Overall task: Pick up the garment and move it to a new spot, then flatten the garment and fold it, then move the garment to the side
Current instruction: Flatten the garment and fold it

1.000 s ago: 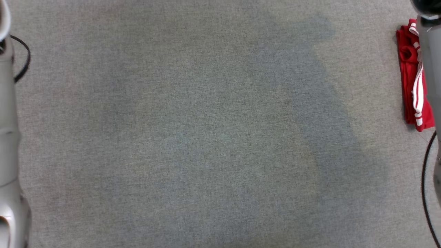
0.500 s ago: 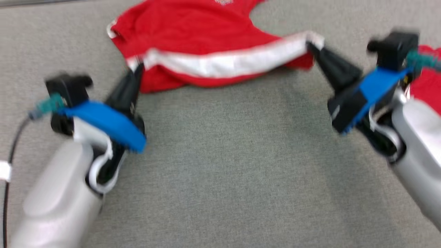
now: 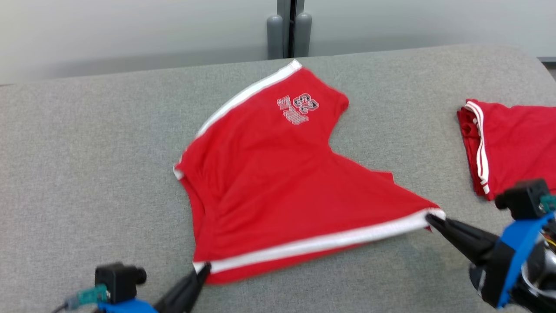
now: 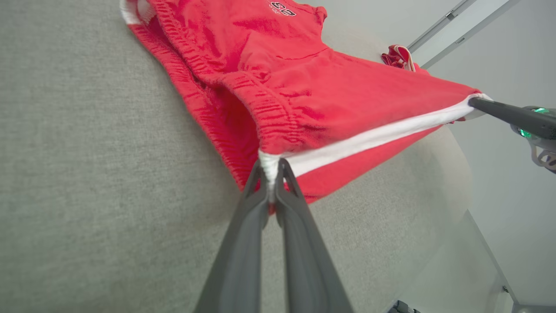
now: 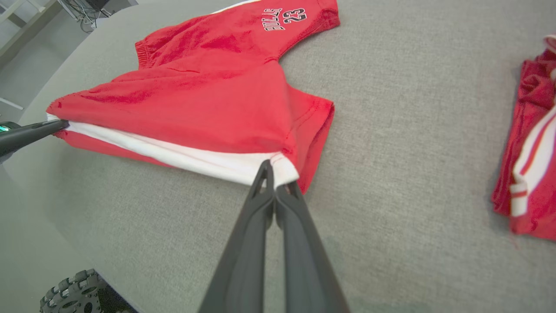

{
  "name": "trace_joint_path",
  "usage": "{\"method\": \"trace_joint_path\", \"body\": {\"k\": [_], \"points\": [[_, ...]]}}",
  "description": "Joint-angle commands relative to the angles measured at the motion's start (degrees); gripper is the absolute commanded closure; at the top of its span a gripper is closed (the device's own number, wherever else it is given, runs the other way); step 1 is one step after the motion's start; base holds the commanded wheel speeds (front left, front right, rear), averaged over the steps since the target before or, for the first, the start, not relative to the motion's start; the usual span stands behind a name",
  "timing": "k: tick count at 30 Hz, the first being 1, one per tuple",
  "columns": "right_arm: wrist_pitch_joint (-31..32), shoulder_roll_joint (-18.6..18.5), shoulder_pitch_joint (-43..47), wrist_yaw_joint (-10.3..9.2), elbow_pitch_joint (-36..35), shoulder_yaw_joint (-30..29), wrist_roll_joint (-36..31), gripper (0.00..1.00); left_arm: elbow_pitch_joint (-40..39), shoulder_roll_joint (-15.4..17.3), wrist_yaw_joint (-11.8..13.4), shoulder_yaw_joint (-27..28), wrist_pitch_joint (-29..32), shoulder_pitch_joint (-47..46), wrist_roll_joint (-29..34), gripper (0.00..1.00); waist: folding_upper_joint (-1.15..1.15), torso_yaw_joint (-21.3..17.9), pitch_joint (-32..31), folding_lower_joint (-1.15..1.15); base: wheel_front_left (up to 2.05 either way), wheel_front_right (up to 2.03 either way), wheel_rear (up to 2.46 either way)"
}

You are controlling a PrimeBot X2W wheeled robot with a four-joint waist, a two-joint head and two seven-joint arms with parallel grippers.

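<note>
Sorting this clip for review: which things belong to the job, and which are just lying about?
Job: red shorts with white side stripe, striped edge pinched by left gripper and right gripper.
Lying about: folded red garment with white stripes.

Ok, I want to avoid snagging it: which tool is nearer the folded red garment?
Right. The right tool pinches the hem corner of the shorts, near the folded red garment; the left tool grips their waistband corner, farther off.

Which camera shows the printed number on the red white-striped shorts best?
The right wrist view: the printed number on the red white-striped shorts is sharp there and reads 23. The head view shows it whole but blurred; the left wrist view has it small at the top edge.
</note>
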Motion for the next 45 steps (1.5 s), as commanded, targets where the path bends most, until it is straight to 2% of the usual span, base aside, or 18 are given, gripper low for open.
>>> {"method": "trace_joint_path", "body": {"k": [1,6,9,12,17,21,26,28,32,38,45], "points": [[2.16,0.57,3.67,0.03,-1.99,-2.71,-0.76,1.0,-2.82,0.98,1.4,-0.1,0.39,2.15,-0.26,1.0,0.0,-0.06,-0.26,0.02,0.0,0.0,0.0],[10.88,5.96,15.01,0.04,-12.21,-15.43,-6.91,1.0,-12.4,2.48,5.54,-0.67,0.24,8.4,-0.85,1.0,0.0,0.52,-0.15,0.02,0.0,0.0,0.0],[13.63,10.13,17.28,0.04,-18.77,-20.56,-11.38,1.0,-14.52,0.91,7.37,0.33,-1.3,9.37,-1.36,1.0,0.0,1.29,0.24,0.02,0.0,0.0,0.0],[15.13,11.78,17.15,0.04,-21.4,-22.15,-14.15,1.0,-14.02,-0.4,7.97,0.79,-2.45,8.02,-0.87,1.0,0.0,1.9,0.62,0.02,0.0,0.0,0.0],[15.22,12.87,9.82,0.04,-22.28,-21.61,-17.77,1.0,-9.29,-5.96,7.42,1.73,-5.22,2.29,-0.31,1.0,0.0,3.86,2.06,0.02,0.0,0.0,0.0],[13.38,12.02,0.43,0.04,-17.64,-18.65,-19.8,1.0,-3.61,-9.92,6.14,1.66,-5.67,-3.59,-0.03,1.0,0.0,5.82,3.93,0.02,0.0,0.0,0.0],[10.38,10.62,-12.66,0.04,-7.9,-13.08,-20.54,1.0,3.56,-14.45,5.69,3.05,-6.34,-10.35,-1.27,1.0,0.0,9.01,6.88,0.02,0.0,0.0,0.0],[10.06,8.65,-17.67,0.03,-3.58,-9.95,-22.59,1.0,6.29,-16.7,5.08,3.28,-6.43,-12.57,-2.18,1.0,0.0,10.57,8.1,0.02,0.0,0.0,0.0],[9.81,7.37,-27.03,0.03,4.19,-4.81,-24.56,1.0,11.6,-20.26,4.24,3.9,-7.52,-17.27,-2.93,1.0,0.0,13.32,10.52,0.02,0.0,0.0,0.0],[6.03,7.76,-38.98,0.03,16.08,0.75,-26.95,1.0,19.97,-24.5,2.59,2.57,-8.55,-23.22,-1.66,1.0,0.0,16.5,13.64,0.02,0.0,0.0,0.0],[2.07,8.08,-47.55,0.03,27.82,4.94,-29.22,1.0,26.73,-28.47,-0.12,1.47,-11.12,-28.45,-0.52,1.0,0.0,19.21,16.2,0.02,0.0,0.0,0.0]]}}
